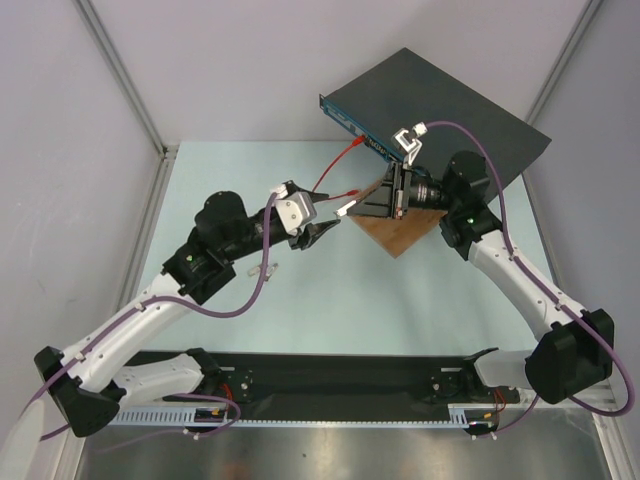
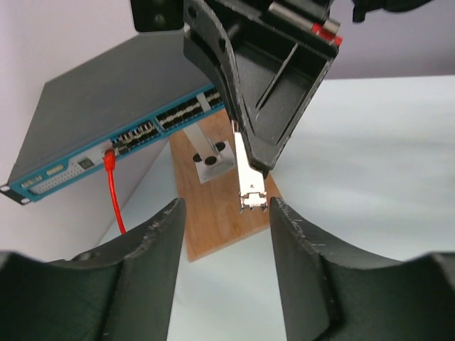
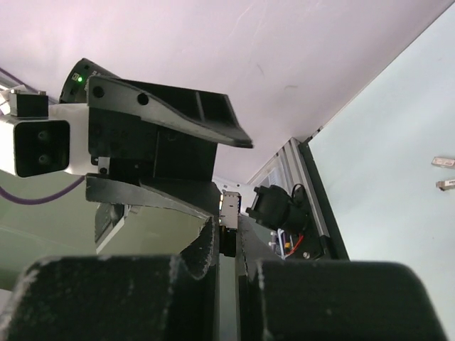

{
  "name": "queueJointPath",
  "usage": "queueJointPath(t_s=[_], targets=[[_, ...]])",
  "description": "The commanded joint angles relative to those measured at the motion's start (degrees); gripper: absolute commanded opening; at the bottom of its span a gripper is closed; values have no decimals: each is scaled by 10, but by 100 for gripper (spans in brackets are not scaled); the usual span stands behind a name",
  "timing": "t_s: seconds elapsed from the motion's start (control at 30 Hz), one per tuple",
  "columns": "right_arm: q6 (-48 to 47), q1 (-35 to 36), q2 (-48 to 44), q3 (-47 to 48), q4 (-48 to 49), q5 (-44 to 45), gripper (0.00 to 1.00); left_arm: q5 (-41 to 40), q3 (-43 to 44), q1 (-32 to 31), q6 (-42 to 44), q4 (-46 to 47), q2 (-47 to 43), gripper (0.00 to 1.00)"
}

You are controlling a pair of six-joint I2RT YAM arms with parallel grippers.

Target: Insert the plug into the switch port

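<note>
Behind pale green tbl (image 1: 330, 300) & switch (image 1: 450, 110), plain grey walls (image 1: 250, 70).

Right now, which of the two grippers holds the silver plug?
The right gripper, its jaws shut on the silver plug; the left gripper stands open and empty.

There are two robot arms, the left arm (image 1: 140, 325) and the right arm (image 1: 512, 268). There is one switch (image 1: 450, 110), one wooden board (image 1: 400, 238), one red cable (image 2: 114, 202), one metal plug (image 2: 250, 185), one metal bracket (image 2: 211, 158) and two small loose pieces (image 3: 442, 161).
</note>
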Motion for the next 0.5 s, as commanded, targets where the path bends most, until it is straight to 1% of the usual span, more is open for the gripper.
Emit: queueJointPath(t_s=[0.0, 0.1, 0.23, 0.47], targets=[[20, 2, -14, -3, 42, -5, 0, 31, -1, 2, 2, 55, -15, 54], [26, 4, -14, -7, 50, -5, 0, 34, -3, -1, 8, 51, -15, 46], [24, 4, -15, -6, 51, -4, 0, 30, -9, -6, 13, 51, -14, 45], [27, 4, -12, -7, 51, 0, 0, 20, -13, -9, 20, 55, -9, 48]])
